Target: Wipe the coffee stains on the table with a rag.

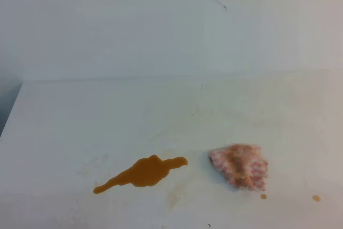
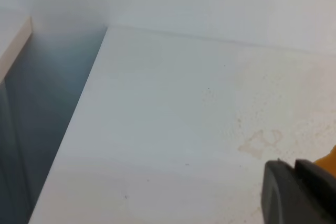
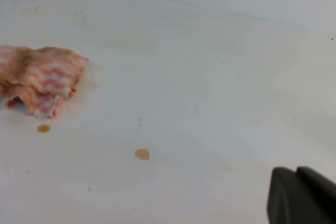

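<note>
The coffee stains [image 1: 143, 172] form a long orange-brown puddle on the white table [image 1: 107, 116], front centre, with its thin end pointing left. The rag [image 1: 239, 165], white with pink-red stripes and tinged brown, lies crumpled just right of the puddle and apart from it. It also shows in the right wrist view [image 3: 39, 80] at the left. Neither gripper appears in the exterior view. My left gripper [image 2: 294, 163] shows as two dark fingers pressed together at the lower right, with an orange edge of the puddle [image 2: 329, 160] behind it. My right gripper [image 3: 296, 170] looks shut and empty, well right of the rag.
Two small coffee drops [image 1: 263, 196] [image 1: 316, 198] lie front right of the rag; they also show in the right wrist view [image 3: 43, 128] [image 3: 142, 154]. The table's left edge [image 2: 79, 119] drops to a dark gap. A white wall [image 1: 161, 25] stands behind the table.
</note>
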Available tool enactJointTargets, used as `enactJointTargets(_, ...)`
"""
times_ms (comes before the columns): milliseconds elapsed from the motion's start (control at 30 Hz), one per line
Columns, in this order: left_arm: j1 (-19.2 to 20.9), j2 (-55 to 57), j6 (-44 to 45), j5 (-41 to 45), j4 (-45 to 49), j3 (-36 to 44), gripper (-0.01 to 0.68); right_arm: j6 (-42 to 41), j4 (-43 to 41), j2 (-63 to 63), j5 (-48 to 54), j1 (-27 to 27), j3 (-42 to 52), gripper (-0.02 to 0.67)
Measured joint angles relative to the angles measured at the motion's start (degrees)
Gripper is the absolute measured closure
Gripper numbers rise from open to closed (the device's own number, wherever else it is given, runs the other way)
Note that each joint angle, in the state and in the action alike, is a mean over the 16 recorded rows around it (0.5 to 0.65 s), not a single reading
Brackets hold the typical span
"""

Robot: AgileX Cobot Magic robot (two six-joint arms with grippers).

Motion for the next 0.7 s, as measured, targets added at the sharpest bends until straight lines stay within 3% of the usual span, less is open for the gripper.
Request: enactJointTargets(700, 0.0, 0.0, 0.0, 0.1, 0.0, 0.0, 0.673, 0.0, 0.0, 0.0, 0.0, 0.0, 0.0, 0.652)
